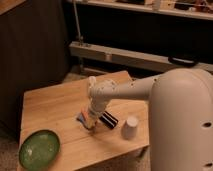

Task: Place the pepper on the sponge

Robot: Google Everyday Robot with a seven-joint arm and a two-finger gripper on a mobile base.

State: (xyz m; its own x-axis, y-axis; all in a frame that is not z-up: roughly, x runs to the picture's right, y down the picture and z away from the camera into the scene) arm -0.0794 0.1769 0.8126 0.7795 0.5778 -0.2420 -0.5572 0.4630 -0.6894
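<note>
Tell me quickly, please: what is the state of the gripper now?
Gripper: down at the sponge on the table; open, closed or holding something cannot be told.

On my worktop (pixel 55 107) I count one green bowl (pixel 39 148), one white cup (pixel 131 128), one black striped block (pixel 108 119), one blue sponge (pixel 80 119) and one orange pepper (pixel 85 115). My one gripper (pixel 91 124) hangs low at the sponge.

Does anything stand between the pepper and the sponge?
Nothing visible does. The end effector is low over the table, with the pepper right at the sponge; the black block lies to one side.
</note>
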